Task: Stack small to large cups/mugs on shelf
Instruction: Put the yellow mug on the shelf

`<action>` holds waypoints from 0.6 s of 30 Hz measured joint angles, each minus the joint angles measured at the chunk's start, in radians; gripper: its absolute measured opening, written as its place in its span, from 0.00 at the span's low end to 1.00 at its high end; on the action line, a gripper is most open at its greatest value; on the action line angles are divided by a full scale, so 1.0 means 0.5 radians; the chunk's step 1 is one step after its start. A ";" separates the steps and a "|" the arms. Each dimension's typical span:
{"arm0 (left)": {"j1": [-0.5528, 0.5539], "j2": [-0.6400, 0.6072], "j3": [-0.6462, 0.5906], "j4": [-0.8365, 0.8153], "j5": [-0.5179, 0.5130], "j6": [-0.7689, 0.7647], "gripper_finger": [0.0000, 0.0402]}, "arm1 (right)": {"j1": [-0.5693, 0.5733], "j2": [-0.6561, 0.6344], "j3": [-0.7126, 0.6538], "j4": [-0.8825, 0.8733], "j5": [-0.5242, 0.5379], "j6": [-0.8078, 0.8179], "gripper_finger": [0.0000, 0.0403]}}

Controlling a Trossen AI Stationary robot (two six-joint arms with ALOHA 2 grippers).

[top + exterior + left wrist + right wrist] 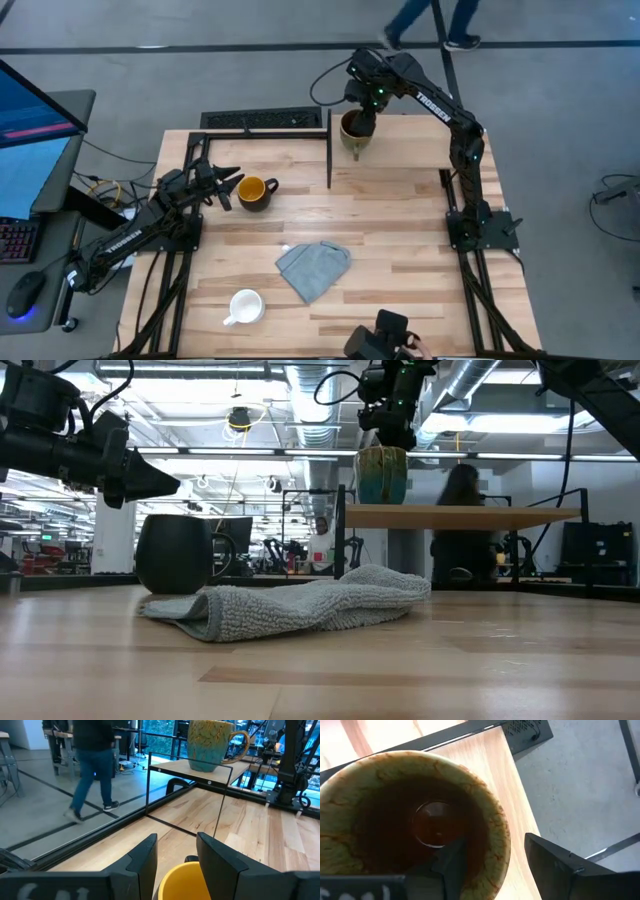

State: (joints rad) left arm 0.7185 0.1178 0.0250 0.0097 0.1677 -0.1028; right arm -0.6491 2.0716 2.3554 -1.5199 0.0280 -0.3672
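While shelved, olive mug (354, 133) empty.

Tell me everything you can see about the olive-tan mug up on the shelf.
The olive-tan mug stands upright on the light-wood shelf, near the end by the black upright. It looks like glazed ceramic, mottled olive with blue-green streaks, dark brown inside, with a looped handle on one side. The right gripper is over it, jaws open astride the rim, one finger inside and one outside.
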 joint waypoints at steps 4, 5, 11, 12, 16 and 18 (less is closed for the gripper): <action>0.001 0.000 0.000 0.000 0.000 0.000 0.32 | 0.002 0.000 0.000 -0.003 0.000 0.000 0.55; 0.001 0.000 0.000 0.000 0.000 0.000 0.32 | 0.002 0.000 0.000 -0.003 0.000 0.001 0.55; 0.001 0.000 0.000 0.000 0.000 0.001 0.32 | -0.002 -0.084 0.000 0.031 0.006 0.000 0.55; 0.000 0.000 0.000 0.000 0.000 0.001 0.32 | -0.002 -0.111 0.000 0.045 0.007 0.000 0.55; 0.001 0.000 0.000 0.000 0.000 0.001 0.32 | -0.002 -0.239 0.000 0.127 0.006 0.002 0.55; 0.000 0.000 0.000 0.000 0.001 0.001 0.32 | 0.001 -0.316 0.001 0.187 0.004 0.004 0.55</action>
State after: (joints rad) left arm 0.7186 0.1178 0.0250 0.0097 0.1679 -0.1024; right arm -0.6485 1.9134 2.3558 -1.4264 0.0301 -0.3653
